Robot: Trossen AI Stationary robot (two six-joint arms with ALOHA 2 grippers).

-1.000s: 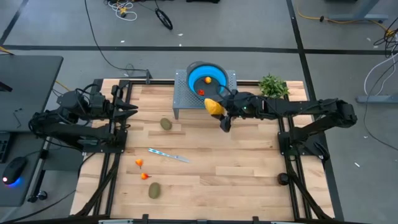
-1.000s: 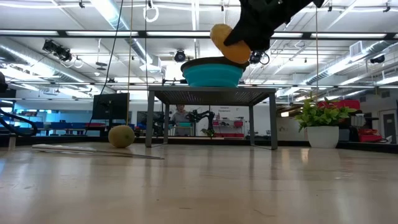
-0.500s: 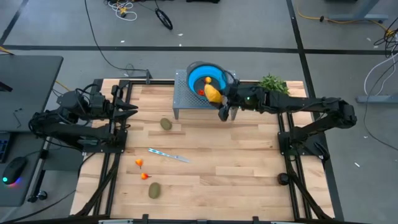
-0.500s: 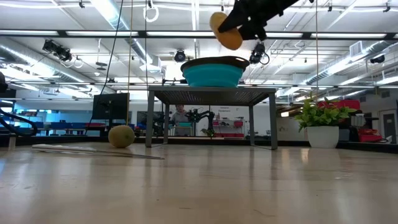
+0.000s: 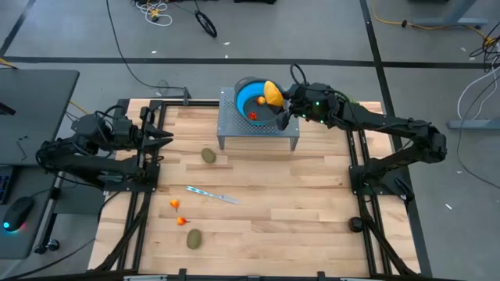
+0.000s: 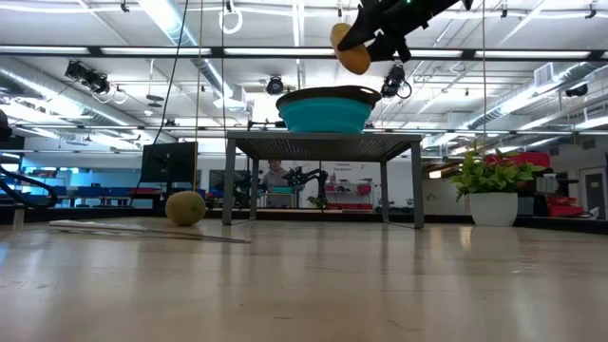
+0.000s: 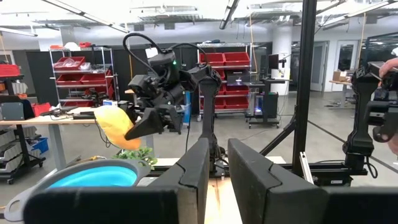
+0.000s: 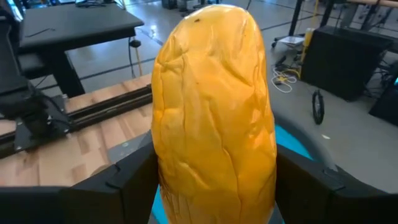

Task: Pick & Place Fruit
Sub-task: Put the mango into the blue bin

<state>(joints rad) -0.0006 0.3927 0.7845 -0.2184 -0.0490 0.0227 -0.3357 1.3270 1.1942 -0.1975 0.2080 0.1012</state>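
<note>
Wooden tabletop (image 5: 312, 203) below, the right gripper (image 5: 280, 100) clamps the yellow-orange fruit (image 5: 272, 93) above the blue bowl (image 5: 251, 98) on the metal stand (image 5: 234, 129). At eight o'clock, one kiwi (image 5: 208, 155); farther, another kiwi (image 5: 193, 238). Left gripper (image 5: 164, 137) waits at nine o'clock, nearly closed, empty.

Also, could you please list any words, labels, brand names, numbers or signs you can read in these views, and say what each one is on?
None can be read: no lettering shows on the yellow-orange fruit, the blue bowl, the metal stand or the wooden table. Anything on the background red bins is too small to read.
</note>
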